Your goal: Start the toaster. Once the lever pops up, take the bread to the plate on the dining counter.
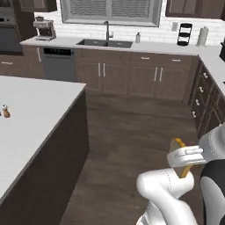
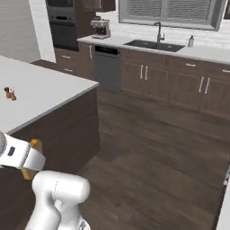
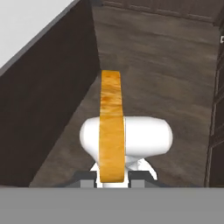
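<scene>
- The bread (image 3: 111, 131): orange-yellow crust, mottled with darker brown.
- The dining counter (image 1: 30, 114): white worktop slab over a dark brown wood base.
- The floor (image 2: 152, 148): dark brown planks.
- The cabinets (image 1: 132, 74): brown fronts with pale handles, under a light grey worktop.
- The pincer (image 3: 113, 180): dark grey tips.
- The wall (image 1: 145, 30): white brick tile.

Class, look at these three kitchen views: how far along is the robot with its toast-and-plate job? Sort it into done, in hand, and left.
Done: the bread is out of the toaster, clamped edge-on in the gripper.
In hand: the robot is carrying it over the wooden floor, beside the dining counter.
Left: reaching the plate and setting the slice down on it.
</scene>
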Available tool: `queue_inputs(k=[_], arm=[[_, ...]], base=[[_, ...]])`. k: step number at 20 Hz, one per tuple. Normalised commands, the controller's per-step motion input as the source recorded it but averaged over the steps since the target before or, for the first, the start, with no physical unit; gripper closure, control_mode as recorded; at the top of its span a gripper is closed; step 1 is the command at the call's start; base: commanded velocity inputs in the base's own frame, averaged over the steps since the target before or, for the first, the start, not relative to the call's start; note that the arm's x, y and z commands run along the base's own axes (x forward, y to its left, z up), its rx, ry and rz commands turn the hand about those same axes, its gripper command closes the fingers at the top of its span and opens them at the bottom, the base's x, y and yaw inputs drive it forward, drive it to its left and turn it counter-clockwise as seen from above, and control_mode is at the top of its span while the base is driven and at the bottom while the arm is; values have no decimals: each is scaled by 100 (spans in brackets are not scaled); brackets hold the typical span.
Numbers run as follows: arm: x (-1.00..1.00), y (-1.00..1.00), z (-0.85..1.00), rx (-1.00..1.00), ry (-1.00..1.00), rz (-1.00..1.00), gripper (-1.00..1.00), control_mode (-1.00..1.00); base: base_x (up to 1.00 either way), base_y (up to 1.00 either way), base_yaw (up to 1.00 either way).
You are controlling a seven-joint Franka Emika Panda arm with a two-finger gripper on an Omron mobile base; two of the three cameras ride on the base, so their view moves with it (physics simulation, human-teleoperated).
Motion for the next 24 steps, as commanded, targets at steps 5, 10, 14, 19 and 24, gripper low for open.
queue_inputs(k=[5,10,14,19,24], arm=[[0,0,0,0,0,0,100,100],[0,0,0,0,0,0,100,100],[0,0,0,0,0,0,100,100],[0,0,0,0,0,0,100,100],[0,0,0,0,0,0,100,100]], base=[[6,0,99],[17,9,95],[30,78,72],[49,100,27],[44,100,0]])
